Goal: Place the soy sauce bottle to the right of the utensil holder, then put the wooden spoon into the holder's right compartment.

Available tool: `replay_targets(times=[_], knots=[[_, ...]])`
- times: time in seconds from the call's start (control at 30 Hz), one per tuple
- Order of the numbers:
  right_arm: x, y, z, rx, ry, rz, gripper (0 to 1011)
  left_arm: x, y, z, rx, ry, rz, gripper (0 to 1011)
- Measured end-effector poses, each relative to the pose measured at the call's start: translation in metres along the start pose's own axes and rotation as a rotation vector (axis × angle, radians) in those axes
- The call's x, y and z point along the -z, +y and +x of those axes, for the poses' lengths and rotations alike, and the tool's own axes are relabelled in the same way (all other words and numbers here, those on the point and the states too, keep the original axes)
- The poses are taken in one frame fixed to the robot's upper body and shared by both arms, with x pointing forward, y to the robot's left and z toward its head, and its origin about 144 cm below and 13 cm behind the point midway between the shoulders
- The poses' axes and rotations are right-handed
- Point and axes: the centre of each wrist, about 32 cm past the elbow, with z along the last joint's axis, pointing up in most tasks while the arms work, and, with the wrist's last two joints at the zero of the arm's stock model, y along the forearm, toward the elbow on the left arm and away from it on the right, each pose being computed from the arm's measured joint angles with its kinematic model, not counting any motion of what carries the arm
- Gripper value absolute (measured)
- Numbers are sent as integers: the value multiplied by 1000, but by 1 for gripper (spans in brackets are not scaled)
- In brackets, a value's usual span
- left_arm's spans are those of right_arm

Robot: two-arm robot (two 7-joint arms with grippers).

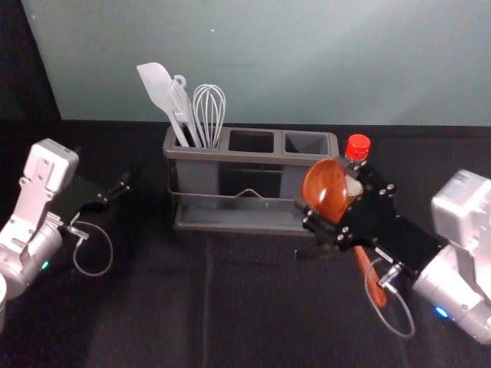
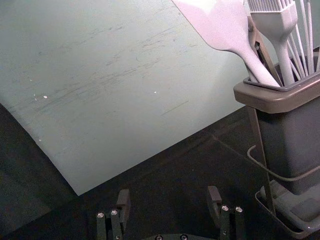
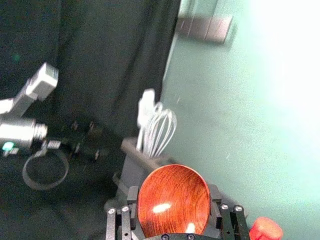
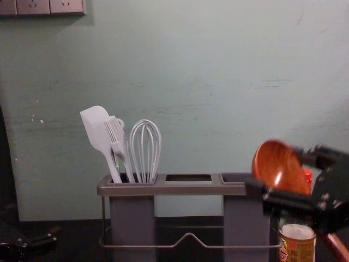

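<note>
My right gripper (image 1: 331, 201) is shut on the wooden spoon (image 1: 324, 188), in front of the holder's right end; the bowl is up and the handle slants down toward the robot. In the right wrist view the spoon bowl (image 3: 173, 200) sits between the fingers of my right gripper (image 3: 173, 212). The soy sauce bottle (image 1: 357, 147), red-capped, stands just right of the utensil holder (image 1: 253, 156), partly behind the gripper; its label shows in the chest view. The holder's right compartment (image 4: 235, 178) holds nothing visible. My left gripper (image 1: 115, 192) is parked at the left, open in its wrist view (image 2: 167, 205).
A white spatula (image 1: 156, 83), a brush and a whisk (image 1: 209, 107) stand in the holder's left compartment. A pale green wall (image 4: 191, 71) rises behind the black-covered table (image 1: 153, 307), with sockets (image 4: 50, 6) on it.
</note>
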Motion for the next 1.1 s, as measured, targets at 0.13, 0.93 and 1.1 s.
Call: replay_targets(times=[0.13, 0.93, 1.1], knots=[[7, -1, -3, 39, -6, 75, 840, 0, 0, 0, 0, 0, 0, 1005], [9, 0, -4, 45, -4, 64, 840, 0, 0, 0, 0, 0, 0, 1005], [9, -1, -5, 47, 0, 69, 839, 0, 0, 0, 0, 0, 0, 1005]])
